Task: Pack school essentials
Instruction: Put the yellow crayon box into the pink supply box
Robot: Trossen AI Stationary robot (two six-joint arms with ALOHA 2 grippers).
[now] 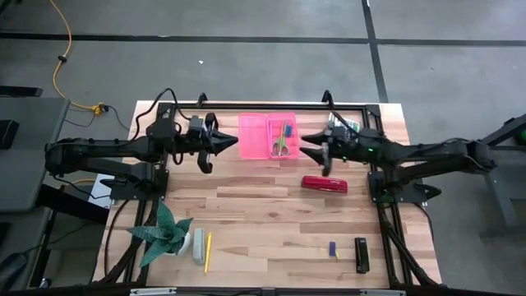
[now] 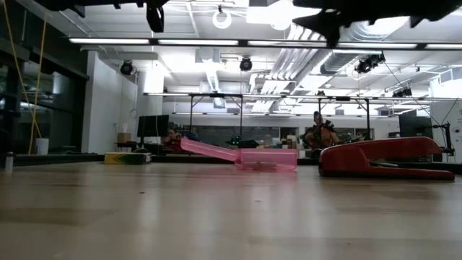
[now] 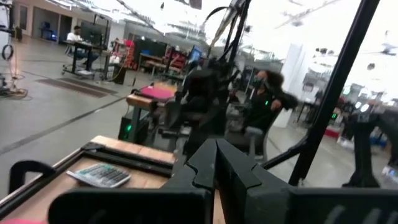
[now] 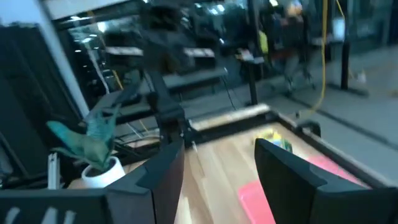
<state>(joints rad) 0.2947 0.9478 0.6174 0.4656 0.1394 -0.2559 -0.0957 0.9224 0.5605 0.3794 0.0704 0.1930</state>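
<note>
Hovering released beside the pink case (image 1: pixel 267 136) at upper centre, the right pincer (image 1: pixel 306 149) seems between items; next, fetching the red stapler (image 1: pixel 324 184) below it, while the left pincer (image 1: pixel 233 143) waits clenched.

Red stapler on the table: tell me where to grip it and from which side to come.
Grip the long red stapler across its narrow width near mid-length, coming straight down from above. It lies flat on the wooden table with its long axis running left to right, clear space on both long sides. The open right gripper hovers nearest.
</note>
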